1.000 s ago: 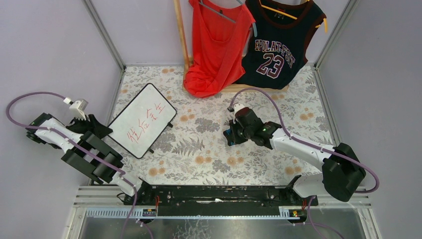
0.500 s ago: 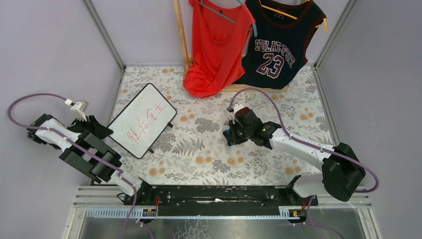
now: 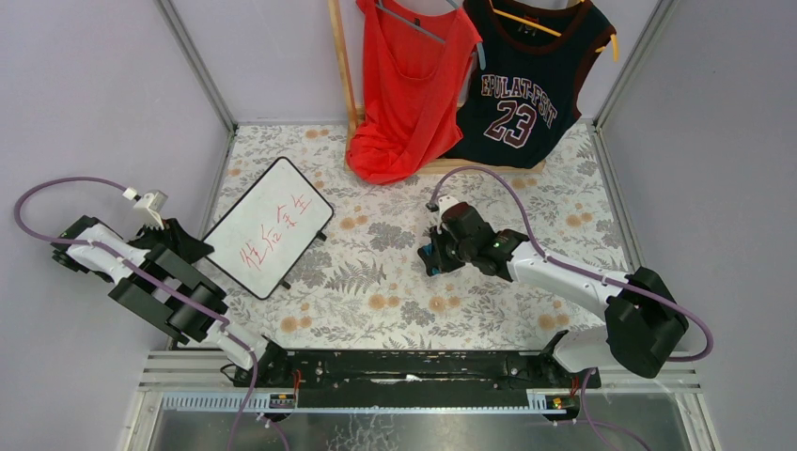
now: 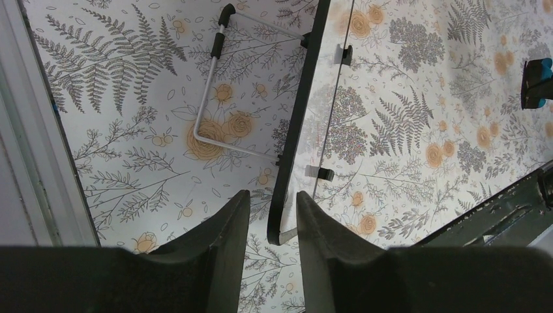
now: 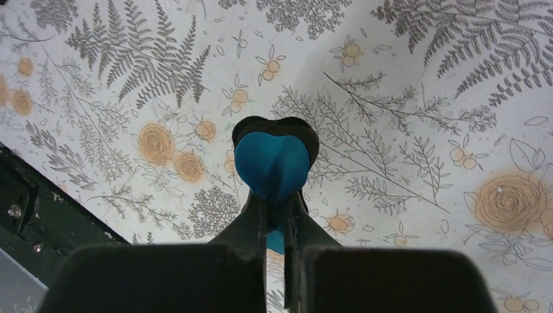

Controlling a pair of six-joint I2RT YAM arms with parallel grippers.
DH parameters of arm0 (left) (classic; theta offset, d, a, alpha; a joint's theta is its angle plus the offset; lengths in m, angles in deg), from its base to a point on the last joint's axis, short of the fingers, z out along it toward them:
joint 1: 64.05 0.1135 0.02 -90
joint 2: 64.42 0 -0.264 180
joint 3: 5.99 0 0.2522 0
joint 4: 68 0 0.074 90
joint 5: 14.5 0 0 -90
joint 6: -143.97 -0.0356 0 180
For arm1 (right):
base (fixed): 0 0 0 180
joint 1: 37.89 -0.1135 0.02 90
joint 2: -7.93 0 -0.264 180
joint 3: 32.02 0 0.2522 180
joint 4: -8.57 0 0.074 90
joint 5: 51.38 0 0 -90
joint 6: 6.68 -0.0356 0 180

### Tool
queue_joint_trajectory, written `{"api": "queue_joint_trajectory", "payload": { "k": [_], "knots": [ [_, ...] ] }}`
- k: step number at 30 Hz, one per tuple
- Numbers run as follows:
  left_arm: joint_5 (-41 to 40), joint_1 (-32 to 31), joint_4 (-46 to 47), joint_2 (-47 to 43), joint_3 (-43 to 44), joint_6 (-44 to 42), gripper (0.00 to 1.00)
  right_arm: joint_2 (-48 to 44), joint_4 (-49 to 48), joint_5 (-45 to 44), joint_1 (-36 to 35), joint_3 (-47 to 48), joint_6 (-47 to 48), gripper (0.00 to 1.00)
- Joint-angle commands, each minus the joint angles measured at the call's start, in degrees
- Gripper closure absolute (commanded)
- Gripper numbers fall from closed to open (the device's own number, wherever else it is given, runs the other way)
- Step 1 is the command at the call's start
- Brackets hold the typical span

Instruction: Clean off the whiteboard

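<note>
The whiteboard (image 3: 268, 228) stands tilted on its wire stand at the left of the flowered table, with red handwritten marks on its face. My left gripper (image 3: 200, 246) is at its near-left edge. In the left wrist view the board shows edge-on (image 4: 301, 117), and its rounded corner lies between my open fingers (image 4: 272, 194) with a gap on each side. My right gripper (image 3: 430, 256) is at the table's middle, shut on a blue eraser (image 5: 270, 163) held just above the cloth, well to the right of the board. The eraser also shows in the left wrist view (image 4: 537, 81).
A red top (image 3: 409, 85) and a navy number 23 jersey (image 3: 526, 89) hang from a wooden rack (image 3: 343, 66) at the back. The board's wire stand (image 4: 205, 111) rests on the cloth behind it. A black rail (image 3: 404, 366) runs along the near edge.
My right gripper with the eraser has shifted slightly left, toward the board. The left arm and the board have barely moved.
</note>
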Motion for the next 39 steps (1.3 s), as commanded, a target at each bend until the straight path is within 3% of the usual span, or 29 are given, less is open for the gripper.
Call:
{"api": "queue_joint_trajectory", "payload": {
  "k": [1,10,16,24,31,39],
  "knots": [
    [1.6,0.6,0.3,2.4,-0.8,-1.4,0.7,-0.3,-5.2,2.4,-0.8,0.9,1.1,1.0],
    [2.2,0.5,0.3,2.7,-0.8,-1.6,0.8,3.1,-13.3,8.4,-0.8,2.6,3.6,1.0],
    [1.6,0.5,0.2,3.1,-0.7,-1.5,1.0,9.2,-16.3,10.7,-1.0,8.7,4.1,1.0],
    [1.2,0.4,0.2,3.5,-0.3,-1.5,1.0,20.0,-15.7,11.3,-3.9,22.0,7.7,1.0],
    [0.4,0.5,0.3,4.3,-0.4,-1.5,1.0,33.3,-13.7,11.8,-5.1,39.1,12.1,1.0],
    [-0.6,0.5,0.3,3.8,-0.5,-1.7,1.0,44.8,-16.4,7.8,-5.5,54.0,14.7,1.0]
  ]
}}
